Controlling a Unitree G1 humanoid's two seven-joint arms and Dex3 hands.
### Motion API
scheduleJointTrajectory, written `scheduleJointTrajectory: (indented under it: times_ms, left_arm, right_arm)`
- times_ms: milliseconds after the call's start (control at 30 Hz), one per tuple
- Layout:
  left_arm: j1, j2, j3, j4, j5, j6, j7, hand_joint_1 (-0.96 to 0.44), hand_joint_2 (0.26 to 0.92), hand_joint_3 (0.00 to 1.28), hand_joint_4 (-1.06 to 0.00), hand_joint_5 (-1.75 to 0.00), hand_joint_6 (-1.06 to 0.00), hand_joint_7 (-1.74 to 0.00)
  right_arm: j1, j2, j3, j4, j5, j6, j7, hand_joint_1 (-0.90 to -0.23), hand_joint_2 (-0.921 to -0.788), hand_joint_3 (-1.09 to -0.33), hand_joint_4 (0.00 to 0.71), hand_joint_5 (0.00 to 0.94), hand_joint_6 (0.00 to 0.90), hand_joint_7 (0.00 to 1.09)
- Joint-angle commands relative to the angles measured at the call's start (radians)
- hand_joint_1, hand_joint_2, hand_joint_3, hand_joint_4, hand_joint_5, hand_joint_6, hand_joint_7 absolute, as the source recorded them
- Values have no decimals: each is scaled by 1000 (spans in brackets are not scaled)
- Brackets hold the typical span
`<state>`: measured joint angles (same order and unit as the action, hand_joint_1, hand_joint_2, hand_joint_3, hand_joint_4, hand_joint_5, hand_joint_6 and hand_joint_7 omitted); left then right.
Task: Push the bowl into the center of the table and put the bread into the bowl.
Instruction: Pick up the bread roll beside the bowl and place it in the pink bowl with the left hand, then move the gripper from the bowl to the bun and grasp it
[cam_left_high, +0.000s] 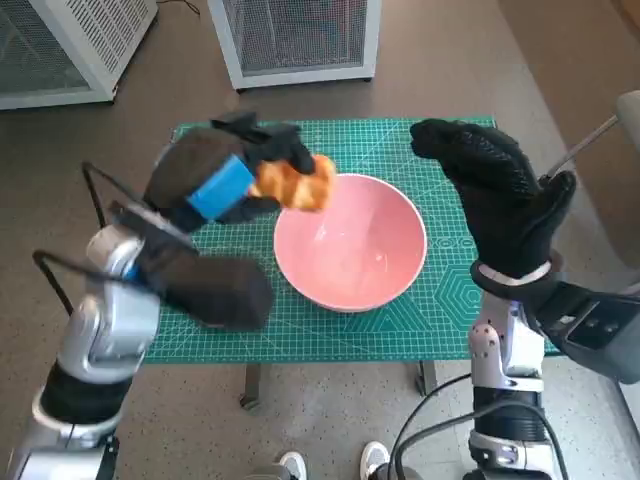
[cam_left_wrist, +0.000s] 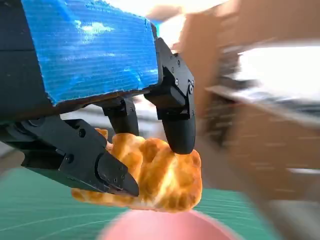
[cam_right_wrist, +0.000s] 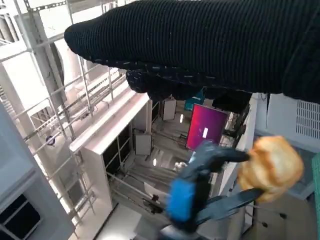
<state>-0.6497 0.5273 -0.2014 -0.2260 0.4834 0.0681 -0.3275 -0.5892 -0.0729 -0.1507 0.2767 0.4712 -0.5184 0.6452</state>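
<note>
- Bread (cam_left_high: 295, 182) hangs in our left hand (cam_left_high: 222, 170), pinched between black fingers (cam_left_wrist: 177, 127), above the far-left rim of the pink bowl (cam_left_high: 350, 243), which sits mid-tabletop on the green mat (cam_left_high: 450, 290).
- We judge it should travel further over the basin before we release it low.
- Our right hand (cam_left_high: 495, 195) hovers spread, holding nothing, near the bowl's right rim.

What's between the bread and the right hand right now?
In the head view, only the pink bowl on the green mat: the left hand holds the bread over the bowl's rim, with the right hand raised beyond the bowl's opposite side.
</note>
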Motion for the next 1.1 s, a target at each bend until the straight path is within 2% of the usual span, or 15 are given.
scheduleJointTrajectory:
  times_ms: [33, 233, 300, 333, 367, 433, 467, 500, 567, 733, 1100]
  left_arm:
    - [20, -8, 0, -21, -29, -39, -27, 1, 919, 20, -807, -1024, -625, -1178]
    - [23, -32, -5, 26, -96, -63, -79, 1, 920, 52, -763, -1085, -591, -1200]
    - [22, -33, -9, 40, -109, -47, -107, 0, 920, 115, -697, -1165, -511, -1267]
    - [20, -34, -10, 46, -114, -39, -120, -1, 889, 122, -603, -975, -445, -1047]
    - [17, -33, -13, 52, -118, -23, -137, -2, 879, 120, -586, -876, -437, -937]
    - [11, -29, -15, 58, -122, 0, -165, -26, 855, 83, -491, -474, -380, -545]
    - [9, -27, -16, 59, -122, 10, -176, -57, 846, 65, -424, -317, -334, -402]
    - [9, -22, -18, 54, -116, 21, -189, -68, 842, 58, -400, -261, -317, -351]
    - [9, -11, -17, 44, -106, 38, -208, -126, 831, 40, -288, -107, -248, -211]
    - [10, 6, -9, 20, -88, 57, -228, -236, 825, 24, -168, -18, -186, -109]
    - [30, 33, 59, -13, -161, 64, -267, -318, 820, 11, -48, 0, -141, -57]
  right_arm:
    - [18, 0, -1, 11, 10, 4, 14, -561, -921, -473, 385, 11, 34, 643]
    - [24, 1, -3, 1, 12, 5, 14, -553, -921, -475, 387, 11, 31, 644]
    - [25, 2, -2, 1, 12, 3, 14, -552, -921, -475, 387, 11, 32, 644]
    - [26, 2, -2, 1, 12, 2, 14, -552, -921, -474, 388, 11, 31, 643]
    - [29, 2, -2, -2, 12, 2, 13, -552, -921, -473, 388, 11, 31, 643]
    - [31, 3, -2, -5, 11, 1, 12, -554, -921, -472, 389, 11, 30, 640]
    - [32, 3, -2, -6, 12, 1, 12, -557, -921, -471, 389, 11, 29, 639]
    - [33, 3, -3, -6, 14, 1, 13, -558, -921, -470, 390, 11, 29, 639]
    - [34, 4, -3, -5, 15, 0, 13, -563, -921, -470, 390, 11, 29, 637]
    - [32, 8, -1, -2, 15, -4, 13, -566, -921, -474, 385, 7, 27, 633]
    - [31, 16, 1, 6, 9, -14, 9, -548, -921, -481, 384, 5, 26, 630]
